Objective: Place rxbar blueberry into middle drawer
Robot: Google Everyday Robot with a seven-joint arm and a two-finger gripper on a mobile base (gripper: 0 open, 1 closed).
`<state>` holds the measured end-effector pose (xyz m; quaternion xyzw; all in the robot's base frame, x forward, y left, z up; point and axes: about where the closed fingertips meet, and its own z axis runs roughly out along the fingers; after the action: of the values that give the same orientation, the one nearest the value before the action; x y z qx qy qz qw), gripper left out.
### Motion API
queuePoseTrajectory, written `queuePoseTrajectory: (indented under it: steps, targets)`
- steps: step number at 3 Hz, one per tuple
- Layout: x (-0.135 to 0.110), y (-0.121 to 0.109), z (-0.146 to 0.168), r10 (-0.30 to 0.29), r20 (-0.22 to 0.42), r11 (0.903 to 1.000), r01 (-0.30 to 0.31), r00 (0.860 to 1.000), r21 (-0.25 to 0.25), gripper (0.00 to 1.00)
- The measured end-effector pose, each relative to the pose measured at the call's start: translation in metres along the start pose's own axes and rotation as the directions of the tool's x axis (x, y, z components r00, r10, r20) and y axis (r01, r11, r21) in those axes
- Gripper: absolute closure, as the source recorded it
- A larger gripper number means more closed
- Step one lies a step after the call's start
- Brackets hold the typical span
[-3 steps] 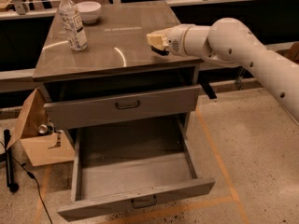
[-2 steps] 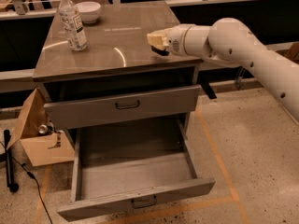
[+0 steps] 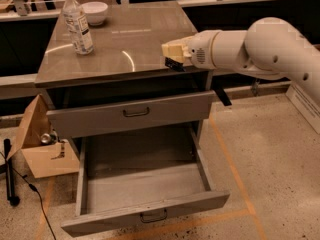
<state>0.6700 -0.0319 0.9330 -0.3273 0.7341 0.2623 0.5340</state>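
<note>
The rxbar blueberry (image 3: pixel 174 64) shows as a small dark bar just under my gripper (image 3: pixel 172 54), at the front right edge of the cabinet's top. The cream gripper is shut on the bar and holds it right at the counter edge; most of the bar is hidden by the fingers. The middle drawer (image 3: pixel 145 186) is pulled wide open below, with a bare grey floor and a dark curved handle at its front. It lies below and to the left of the gripper. The drawer above it (image 3: pixel 132 115) stands slightly out.
A clear labelled water bottle (image 3: pixel 77 23) and a white bowl (image 3: pixel 94 11) stand at the back left of the top (image 3: pixel 120 44). An open cardboard box (image 3: pixel 42 146) and a dark pole with a cable (image 3: pixel 9 171) sit on the floor to the left.
My gripper has shifted toward the front edge of the top, and the dark bar now shows under it. The drawers have not moved.
</note>
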Motion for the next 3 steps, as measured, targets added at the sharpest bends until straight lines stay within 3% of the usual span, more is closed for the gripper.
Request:
queuePoseTrajectory:
  steps: [1, 2, 3]
  targets:
    - [0.026, 0.045, -0.023, 0.067, 0.002, 0.9952, -0.067, 0.998, -0.072, 1.0]
    - [0.054, 0.089, -0.022, 0.092, 0.008, 0.9815, -0.089, 0.996, -0.17, 1.0]
    - [0.095, 0.131, -0.001, 0.064, 0.0, 0.9581, -0.061, 0.998, -0.28, 1.0]
